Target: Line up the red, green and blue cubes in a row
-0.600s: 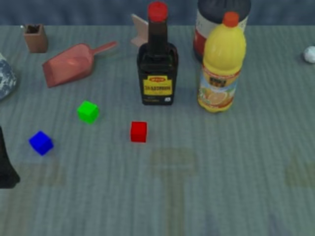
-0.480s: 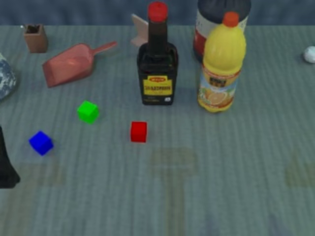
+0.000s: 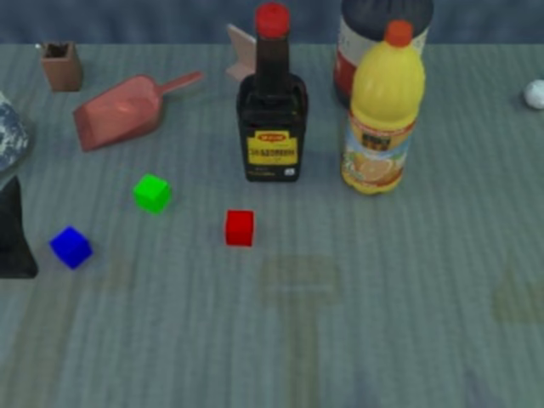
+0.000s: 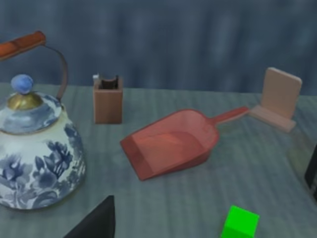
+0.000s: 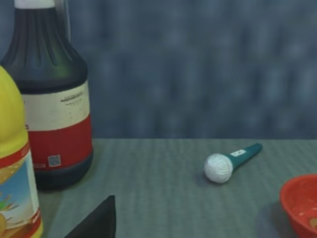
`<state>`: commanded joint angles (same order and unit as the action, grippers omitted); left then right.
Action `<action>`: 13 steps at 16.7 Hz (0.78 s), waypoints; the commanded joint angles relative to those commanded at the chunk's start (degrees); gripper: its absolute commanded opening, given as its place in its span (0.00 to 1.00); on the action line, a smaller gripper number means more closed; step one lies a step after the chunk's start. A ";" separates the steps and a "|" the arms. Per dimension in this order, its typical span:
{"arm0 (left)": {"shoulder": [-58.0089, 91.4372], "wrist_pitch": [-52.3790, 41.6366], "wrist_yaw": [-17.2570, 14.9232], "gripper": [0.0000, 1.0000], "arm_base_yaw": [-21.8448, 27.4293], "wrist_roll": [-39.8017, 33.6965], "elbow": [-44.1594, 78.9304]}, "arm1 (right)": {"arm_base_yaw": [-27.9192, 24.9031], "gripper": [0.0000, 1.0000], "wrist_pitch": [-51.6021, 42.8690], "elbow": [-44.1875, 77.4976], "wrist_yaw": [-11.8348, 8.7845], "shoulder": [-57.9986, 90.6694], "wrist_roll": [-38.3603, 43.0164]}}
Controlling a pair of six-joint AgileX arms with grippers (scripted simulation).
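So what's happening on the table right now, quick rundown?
Left gripper at table's left edge, beside blue cube. Right arm out of sight. Green cube and red cube scattered, no row yet. Nothing blocking.

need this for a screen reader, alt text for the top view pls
Three small cubes, blue, green and red, sit apart on a grey-green table before two bottles; the left arm enters at the left edge.
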<state>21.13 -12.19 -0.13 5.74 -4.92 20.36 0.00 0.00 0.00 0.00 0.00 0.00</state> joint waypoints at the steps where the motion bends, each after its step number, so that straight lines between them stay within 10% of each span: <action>1: 5.28 -2.75 0.02 1.00 1.20 -1.05 4.63 | 0.00 1.00 0.00 0.00 0.00 0.00 0.00; 13: 81.25 -40.79 -0.16 1.00 17.34 -14.90 63.35 | 0.00 1.00 0.00 0.00 0.00 0.00 0.00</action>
<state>102.38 -52.98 -0.30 23.07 -19.82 83.71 0.00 0.00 0.00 0.00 0.00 0.00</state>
